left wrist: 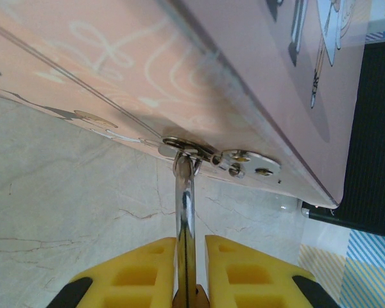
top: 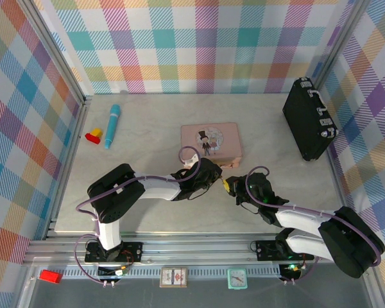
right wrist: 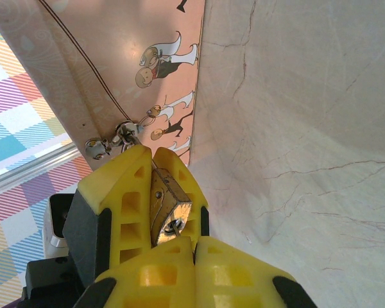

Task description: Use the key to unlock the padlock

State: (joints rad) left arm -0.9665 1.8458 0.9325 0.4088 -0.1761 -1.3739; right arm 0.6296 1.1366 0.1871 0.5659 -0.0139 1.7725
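Observation:
The brass padlock (right wrist: 163, 196) hangs by its chrome shackle (left wrist: 185, 205) from the hasp (left wrist: 244, 160) on the near side of the pink tin (top: 210, 141). My left gripper (left wrist: 191, 242) is shut on the padlock's body, with its yellow fingers (right wrist: 125, 186) on either side of the brass. My right gripper (right wrist: 194, 242) is shut on the key (right wrist: 174, 226). A thin sliver of the key shows, running from between my right fingertips into the keyhole on the padlock's bottom face. In the top view, the left gripper (top: 213, 174) and right gripper (top: 231, 186) meet just in front of the tin and cover the padlock.
A black case (top: 308, 122) stands at the back right against the plaid wall. A blue tube (top: 111, 126) and yellow-and-red blocks (top: 93, 135) lie at the back left. Bare marble tabletop (top: 147, 212) stretches around the arms.

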